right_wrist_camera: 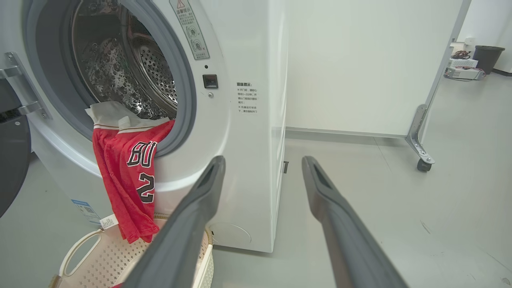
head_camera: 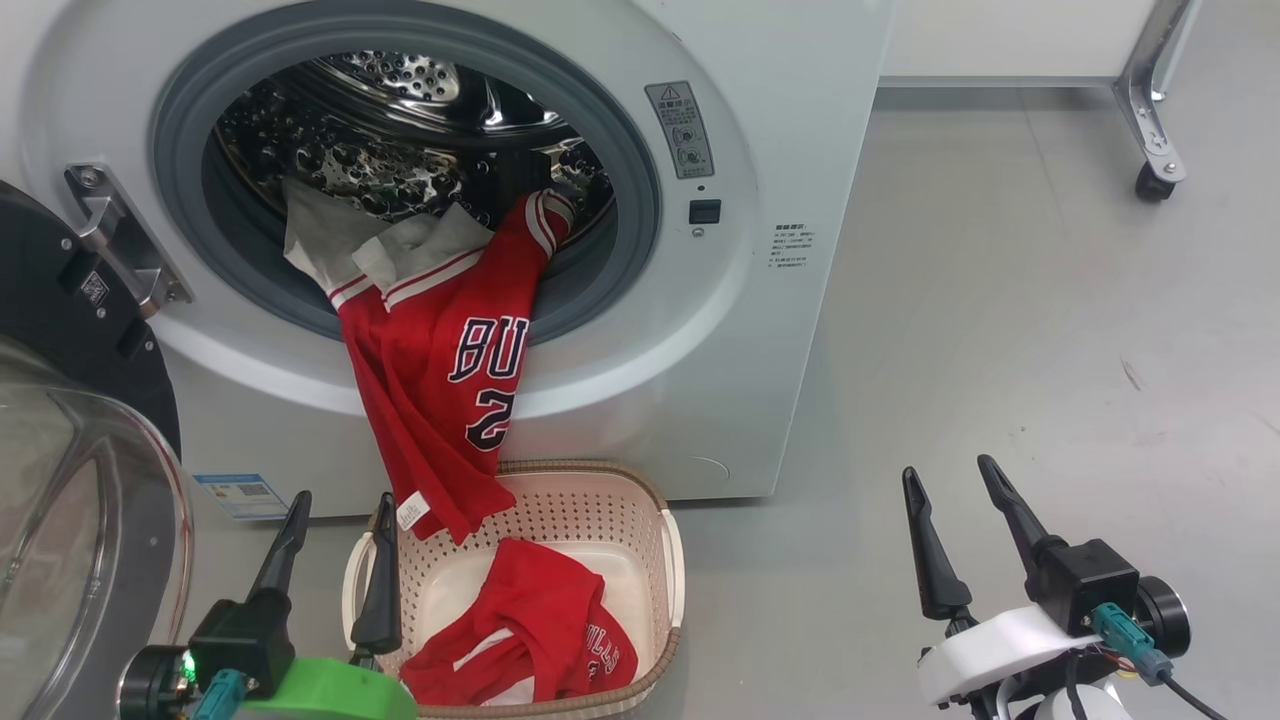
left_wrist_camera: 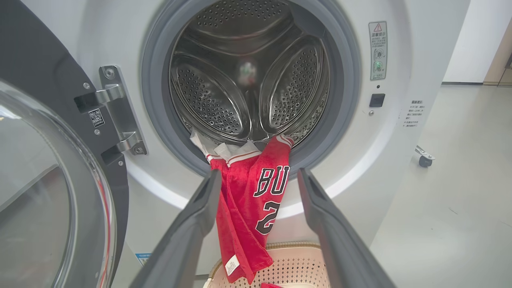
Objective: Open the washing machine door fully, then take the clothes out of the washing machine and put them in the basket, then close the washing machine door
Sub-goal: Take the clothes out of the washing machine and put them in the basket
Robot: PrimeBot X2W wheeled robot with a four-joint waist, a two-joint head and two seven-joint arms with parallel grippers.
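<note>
Nearest the head camera sit my two grippers. My left gripper [head_camera: 342,498] is low at the left, fingers spread and holding nothing, just before the basket [head_camera: 610,470]. My right gripper [head_camera: 949,468] is low at the right, likewise spread and bare, over open floor [head_camera: 1000,300] well away from the washer [head_camera: 780,90]. The door [head_camera: 50,310] is swung wide at my left, so that step looks done. One red garment [head_camera: 530,620] lies in the basket. A jersey [head_camera: 440,380] hangs half out of the drum [head_camera: 400,75] over the gasket [head_camera: 635,190], its hem dipping into the basket. Pale cloth [head_camera: 330,240] is bunched at its top.

From the left wrist, my spread fingers frame the jersey, apart from it. Behind it the drum looks bare, though cloth hides its lowest part. The hinge [left_wrist_camera: 116,112] and the door's glass crowd the left side. I judge the door the one thing to mind when reaching in.

From the right wrist, this gripper points past the washer's corner at floor, a white panel [right_wrist_camera: 352,60] on a caster [right_wrist_camera: 424,165] and a far-off bin [right_wrist_camera: 488,56]. What is left, I judge, is to pull the jersey free, drop it in, check the drum and shut the door.
</note>
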